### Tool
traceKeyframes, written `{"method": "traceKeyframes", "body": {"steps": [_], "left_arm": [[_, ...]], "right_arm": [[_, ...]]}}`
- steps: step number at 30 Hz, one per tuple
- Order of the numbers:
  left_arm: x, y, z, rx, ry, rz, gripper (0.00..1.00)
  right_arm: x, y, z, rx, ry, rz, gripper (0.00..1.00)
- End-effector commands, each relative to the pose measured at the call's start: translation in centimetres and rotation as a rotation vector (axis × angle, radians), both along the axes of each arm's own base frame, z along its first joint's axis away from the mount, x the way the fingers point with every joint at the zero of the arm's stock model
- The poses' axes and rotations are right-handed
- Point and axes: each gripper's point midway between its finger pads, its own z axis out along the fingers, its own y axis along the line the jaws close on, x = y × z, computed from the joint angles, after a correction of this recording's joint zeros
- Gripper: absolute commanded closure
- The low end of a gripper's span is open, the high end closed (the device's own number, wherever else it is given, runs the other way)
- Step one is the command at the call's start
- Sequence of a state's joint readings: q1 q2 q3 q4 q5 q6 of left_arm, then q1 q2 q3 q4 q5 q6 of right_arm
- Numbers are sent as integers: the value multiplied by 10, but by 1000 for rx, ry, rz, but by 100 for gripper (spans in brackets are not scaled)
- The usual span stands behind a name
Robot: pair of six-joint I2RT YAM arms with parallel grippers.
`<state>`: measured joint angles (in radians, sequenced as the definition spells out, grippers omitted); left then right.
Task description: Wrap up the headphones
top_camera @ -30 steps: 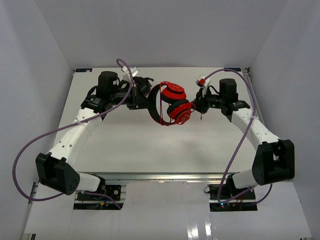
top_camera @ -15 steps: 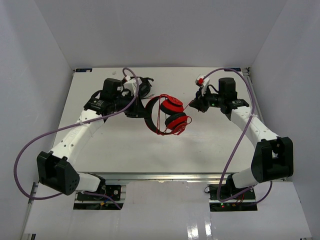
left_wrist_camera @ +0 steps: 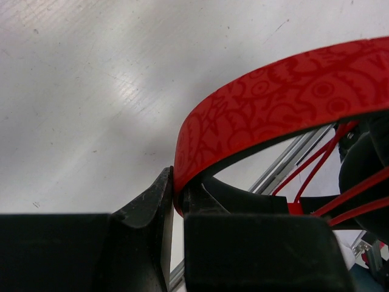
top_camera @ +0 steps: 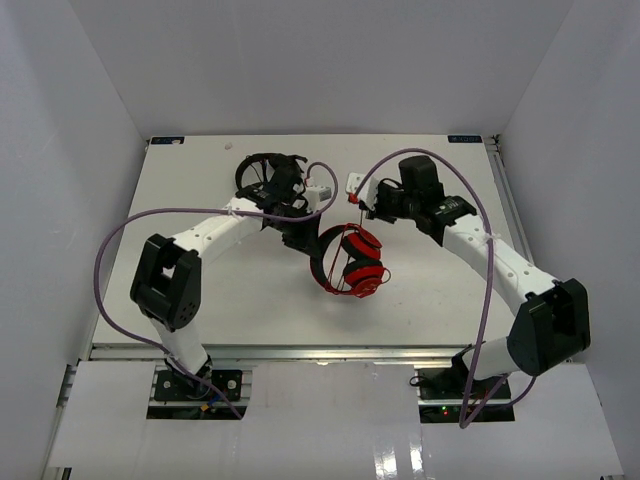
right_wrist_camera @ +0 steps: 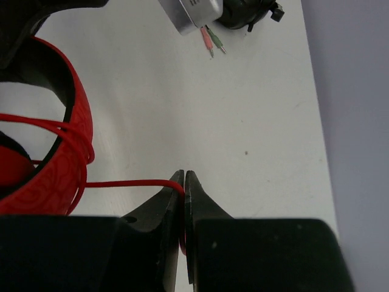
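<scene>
Clamped by left gripper [left_wrist_camera: 175, 191] on stiff headband [left_wrist_camera: 273, 85] of headphones [top_camera: 352, 265], ten o'clock; limp thin cable [right_wrist_camera: 121, 184] (probably slippery, light) pinched by right gripper [right_wrist_camera: 184, 182], twelve o'clock.

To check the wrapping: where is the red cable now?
In the right wrist view, the red cable runs from the red headband to the shut right pincer.
</scene>
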<state>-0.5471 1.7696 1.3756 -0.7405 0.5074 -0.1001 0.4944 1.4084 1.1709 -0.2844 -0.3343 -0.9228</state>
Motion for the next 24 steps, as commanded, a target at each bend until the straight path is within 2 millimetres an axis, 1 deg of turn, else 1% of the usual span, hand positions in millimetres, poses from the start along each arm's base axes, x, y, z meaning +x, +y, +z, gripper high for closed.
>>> {"method": "traceKeyframes", "body": {"steps": [1,3,5,7,9,11,13,18,21,22,24], "left_arm": [[-9,6,-2,56,48,-51,100],[-4,4,-7,76,73,-45,100],[3,2,-11,93,82,-38,100],[12,0,-16,120,85,-30,100],[18,3,-20,158,79,-9,100],[26,9,-24,211,57,17,100],[35,13,-24,249,32,40,100],[49,17,-22,311,-13,68,100],[55,14,-21,330,-36,68,100],[57,12,-22,338,-44,66,100],[58,5,-24,359,-58,50,100]], "right_arm": [[21,-12,73,-205,-525,43,92],[10,-6,67,-306,-619,125,92],[1,1,58,-377,-673,182,92],[-9,6,45,-475,-744,247,92],[-16,7,27,-535,-781,300,92],[-21,7,17,-592,-824,355,92],[-24,5,2,-639,-835,400,92],[-34,7,-21,-733,-891,531,92],[-40,9,-35,-777,-910,600,92],[-42,8,-43,-794,-907,623,92],[-43,9,-51,-815,-914,647,92]]}}
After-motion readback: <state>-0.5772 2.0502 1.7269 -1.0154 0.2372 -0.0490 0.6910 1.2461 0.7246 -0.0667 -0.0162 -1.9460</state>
